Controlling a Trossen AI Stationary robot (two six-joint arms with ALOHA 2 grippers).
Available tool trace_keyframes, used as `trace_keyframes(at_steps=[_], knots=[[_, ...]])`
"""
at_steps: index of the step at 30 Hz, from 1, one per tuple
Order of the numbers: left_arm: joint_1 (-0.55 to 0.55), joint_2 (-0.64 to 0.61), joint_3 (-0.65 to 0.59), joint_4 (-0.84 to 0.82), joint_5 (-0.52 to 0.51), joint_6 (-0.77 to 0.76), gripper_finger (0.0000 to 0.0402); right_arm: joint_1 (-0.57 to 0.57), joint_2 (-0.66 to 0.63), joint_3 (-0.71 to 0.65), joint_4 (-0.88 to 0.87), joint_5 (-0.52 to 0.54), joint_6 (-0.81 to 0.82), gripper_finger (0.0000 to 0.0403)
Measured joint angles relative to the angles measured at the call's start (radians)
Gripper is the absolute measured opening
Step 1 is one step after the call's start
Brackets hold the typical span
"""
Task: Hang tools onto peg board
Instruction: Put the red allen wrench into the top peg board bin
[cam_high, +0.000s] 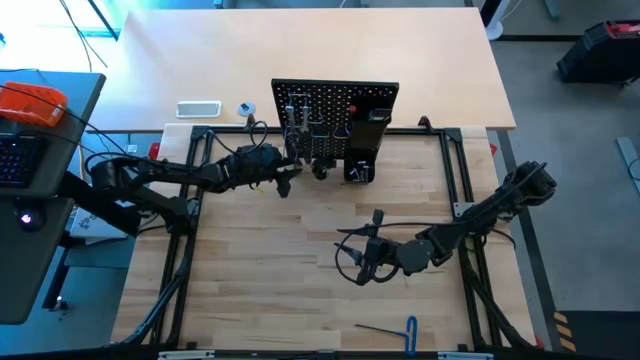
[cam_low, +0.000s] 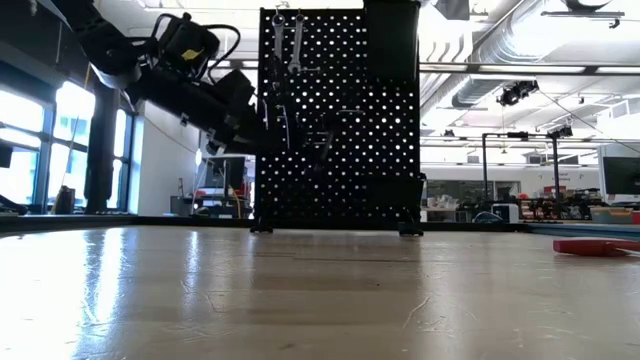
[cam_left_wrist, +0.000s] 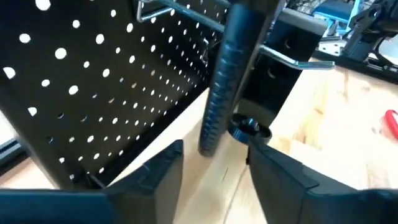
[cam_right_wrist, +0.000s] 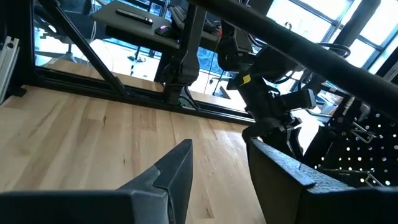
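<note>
Hanging tools goes on at the peg board: the left gripper, fingers apart, sits beside a dark ribbed tool handle hanging off a hook. Best retreat straight back, avoiding snags. Right gripper waits mid-table, open, empty.

The peg board stands upright at upper centre of the high view, a black panel dotted with holes, its box-shaped holder on the right. In the low view two silver wrenches hang near its top left corner. A blue-handled hex key lies flat on the tabletop at bottom centre of the high view, well apart from the board.
</note>
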Motion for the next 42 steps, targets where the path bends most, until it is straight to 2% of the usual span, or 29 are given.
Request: trace_keyframes(at_steps=[7, 13, 19, 28, 35, 42], knots=[[-0.001, 0.000, 0.000, -0.097, 0.031, -0.041, 0.0217, 0.001, 0.000, 0.000, -0.059, 0.000, 0.048, 0.0149], [-0.029, -0.007, 0.000, -0.174, 0.049, -0.053, 0.0219, 0.011, 0.000, 0.000, -0.194, 0.004, 0.159, 0.0149], [-0.064, -0.040, 0.000, -0.249, 0.031, -0.077, 0.0219, 0.045, 0.000, 0.000, -0.378, 0.064, 0.286, 0.0149], [-0.149, -0.115, 0.000, -0.377, -0.054, -0.109, 0.0218, 0.094, 0.000, 0.000, -0.821, 0.057, 0.700, 0.0149], [-0.246, -0.128, 0.000, -0.411, -0.088, -0.169, 0.0218, 0.136, 0.000, 0.000, -1.175, -0.085, 1.078, 0.0149], [-0.402, -0.128, 0.000, -0.408, -0.178, -0.252, 0.0218, 0.219, 0.000, 0.000, -1.423, -0.178, 1.304, 0.0149]])
